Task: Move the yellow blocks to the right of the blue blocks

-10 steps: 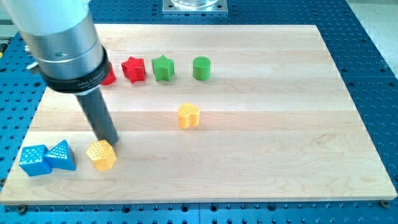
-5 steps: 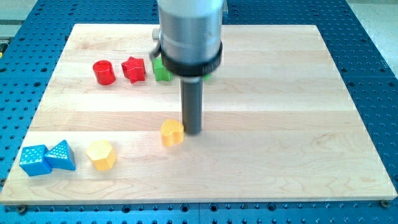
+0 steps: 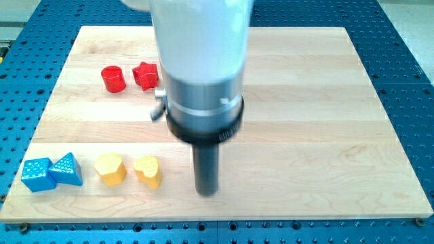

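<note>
Here my tip [image 3: 206, 192] rests on the board, holding nothing. Just to its left lies the yellow heart block [image 3: 148, 171], then the yellow hexagon block [image 3: 109, 169], blue triangle block [image 3: 66, 169] and blue cube [image 3: 36, 174]. The arm's housing hides the board above; only the red cylinder [image 3: 113, 78] and red star block [image 3: 144, 74] show.

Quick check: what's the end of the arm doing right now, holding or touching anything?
No gripper here, only a rod: my tip holds nothing. It stands just to the view's right of the yellow heart block, with a small gap, not touching.
</note>
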You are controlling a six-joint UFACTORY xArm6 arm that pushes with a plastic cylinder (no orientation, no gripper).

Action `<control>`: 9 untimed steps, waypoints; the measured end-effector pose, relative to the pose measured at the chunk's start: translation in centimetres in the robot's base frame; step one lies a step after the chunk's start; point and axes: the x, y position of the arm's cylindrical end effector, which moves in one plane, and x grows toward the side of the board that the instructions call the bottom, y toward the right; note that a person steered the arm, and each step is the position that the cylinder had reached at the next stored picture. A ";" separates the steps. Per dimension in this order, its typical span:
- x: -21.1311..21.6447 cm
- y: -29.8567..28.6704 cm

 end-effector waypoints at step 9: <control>0.9 -0.4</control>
